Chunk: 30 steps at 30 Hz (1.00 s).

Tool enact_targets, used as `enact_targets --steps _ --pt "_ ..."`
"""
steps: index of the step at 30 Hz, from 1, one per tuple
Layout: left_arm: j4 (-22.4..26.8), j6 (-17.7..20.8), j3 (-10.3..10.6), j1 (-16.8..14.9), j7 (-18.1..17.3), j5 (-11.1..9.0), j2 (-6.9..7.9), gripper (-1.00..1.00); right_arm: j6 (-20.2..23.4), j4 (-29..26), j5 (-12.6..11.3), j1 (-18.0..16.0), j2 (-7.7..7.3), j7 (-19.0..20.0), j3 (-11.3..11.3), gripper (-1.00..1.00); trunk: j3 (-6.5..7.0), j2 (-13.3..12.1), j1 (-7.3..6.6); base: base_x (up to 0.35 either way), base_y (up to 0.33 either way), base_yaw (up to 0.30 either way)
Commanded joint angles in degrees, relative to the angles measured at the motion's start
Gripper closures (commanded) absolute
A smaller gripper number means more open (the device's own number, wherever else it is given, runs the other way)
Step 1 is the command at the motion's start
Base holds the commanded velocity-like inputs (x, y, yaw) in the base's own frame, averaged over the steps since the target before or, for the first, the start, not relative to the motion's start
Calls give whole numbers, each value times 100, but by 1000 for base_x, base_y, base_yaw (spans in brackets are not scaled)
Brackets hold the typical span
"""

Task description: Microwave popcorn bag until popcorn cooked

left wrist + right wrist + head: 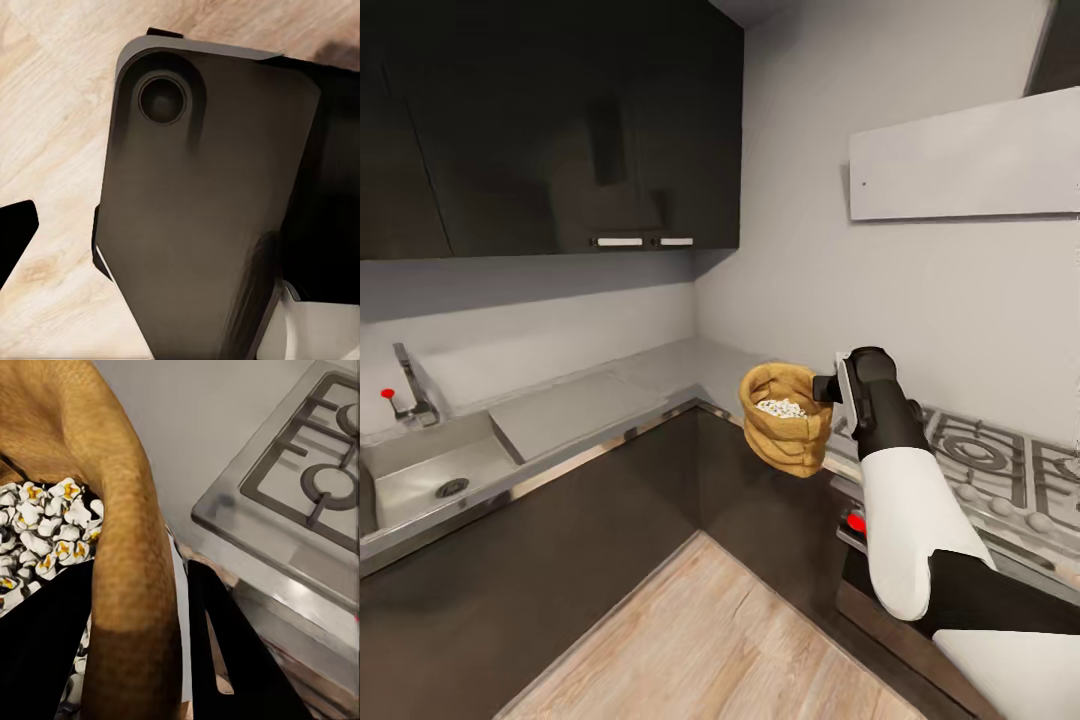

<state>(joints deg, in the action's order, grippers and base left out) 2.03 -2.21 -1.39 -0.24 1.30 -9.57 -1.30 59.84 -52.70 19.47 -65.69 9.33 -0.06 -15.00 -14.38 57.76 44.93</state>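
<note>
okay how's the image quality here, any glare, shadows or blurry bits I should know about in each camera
Head view: even, soft light; a bright sheen runs along the countertop edge and the upper cabinets show dim reflections. Right wrist view: the popcorn bag rim, pinched between the dark fingers, is close and slightly soft; the popcorn reads clearly. Left wrist view: a dark, shaded robot part blocks much of the wood floor.

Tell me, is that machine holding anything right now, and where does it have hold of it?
Yes. The right pincer grips the popcorn bag by its rolled rim, one finger inside among the popcorn, one outside. The bag hangs in the air off the countertop.
</note>
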Motion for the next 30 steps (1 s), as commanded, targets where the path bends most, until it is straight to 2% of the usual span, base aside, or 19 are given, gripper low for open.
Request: enact_targets --steps 1,22,26,30 --pt "-1 -16 -10 -2 10 -27 -2 -100 16 -4 4 -6 6 -3 -14 100 -8 5 -4 -346 1 0" --pt "-1 -16 -10 -1 10 -27 -2 -100 16 9 17 -6 16 -2 -24 100 -8 5 -4 -345 0 0" --pt "-1 -16 -10 -2 10 -27 -2 -100 16 138 -6 8 4 -2 -29 100 -8 5 -4 -346 0 0" --pt "-1 -16 -9 3 10 -22 -2 -100 16 392 -13 185 -1 -3 -29 100 -8 5 -4 -346 0 0"
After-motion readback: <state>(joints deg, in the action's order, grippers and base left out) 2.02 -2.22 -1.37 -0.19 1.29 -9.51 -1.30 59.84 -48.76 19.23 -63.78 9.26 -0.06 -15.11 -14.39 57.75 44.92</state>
